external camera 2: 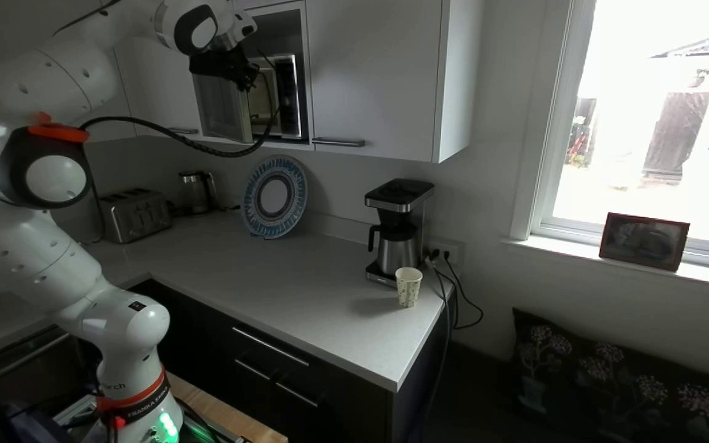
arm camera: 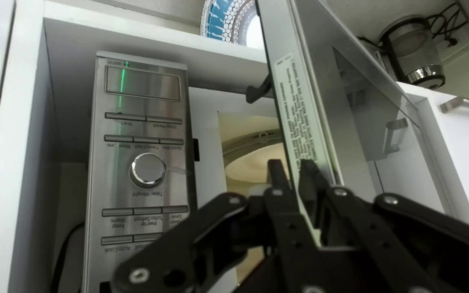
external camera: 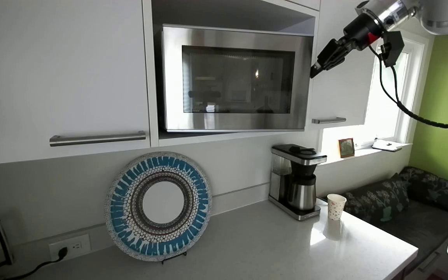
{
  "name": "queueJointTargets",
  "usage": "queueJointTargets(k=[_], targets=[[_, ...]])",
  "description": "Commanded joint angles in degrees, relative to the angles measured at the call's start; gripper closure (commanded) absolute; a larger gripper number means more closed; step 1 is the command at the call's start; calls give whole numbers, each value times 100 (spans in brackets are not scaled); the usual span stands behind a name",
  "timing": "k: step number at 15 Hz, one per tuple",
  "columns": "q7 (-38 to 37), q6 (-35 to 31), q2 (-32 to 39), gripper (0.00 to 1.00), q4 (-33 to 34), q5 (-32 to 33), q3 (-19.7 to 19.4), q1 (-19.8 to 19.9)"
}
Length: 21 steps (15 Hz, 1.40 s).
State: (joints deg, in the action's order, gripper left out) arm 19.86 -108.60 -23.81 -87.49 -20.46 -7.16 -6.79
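Note:
My black gripper [arm camera: 292, 167] has its two fingers a narrow gap apart, with nothing visible between them. Just beyond the fingertips runs the pale inner edge of the microwave door [arm camera: 299, 97], printed with a label; whether they touch it cannot be told. The door stands ajar, a black latch hook [arm camera: 259, 90] sticking out of it. Left of the gripper in the wrist view are the lit cavity with its turntable [arm camera: 250, 162] and the steel control panel [arm camera: 136, 106]. In an exterior view the gripper [external camera: 314, 73] points down beside the free edge of the steel door [external camera: 239, 121].
White cabinet walls [arm camera: 27, 162] frame the microwave closely. On the counter below stand a blue patterned plate [external camera: 121, 217], a coffee maker [external camera: 301, 194], a paper cup [external camera: 336, 206] and a toaster [external camera 2: 139, 215]. A black cable [external camera: 422, 116] hangs from the arm.

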Motion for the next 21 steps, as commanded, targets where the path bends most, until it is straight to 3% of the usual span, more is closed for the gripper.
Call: queueJointTargets(k=[1,5,6,9,10,17,18,19,20,21], targets=[[378,538,70,57,224,-153,-256,-51],[398,435,37,57,135,-77,-243,48],[404,435,38,82,136,-79,-259,58],[402,434,40,82,135,-77,-241,60],[402,434,42,57,136,-77,-235,59],[1342,473,78,57,-62,-379,-588,-52],[1428,435,104,73,-68,-427,-598,-55],[1519,443,141,95,-60,-505,-611,-67],[1597,443,165,68,-57,-568,-607,-68],[1663,454,193,52,-46,-634,-605,-68]])
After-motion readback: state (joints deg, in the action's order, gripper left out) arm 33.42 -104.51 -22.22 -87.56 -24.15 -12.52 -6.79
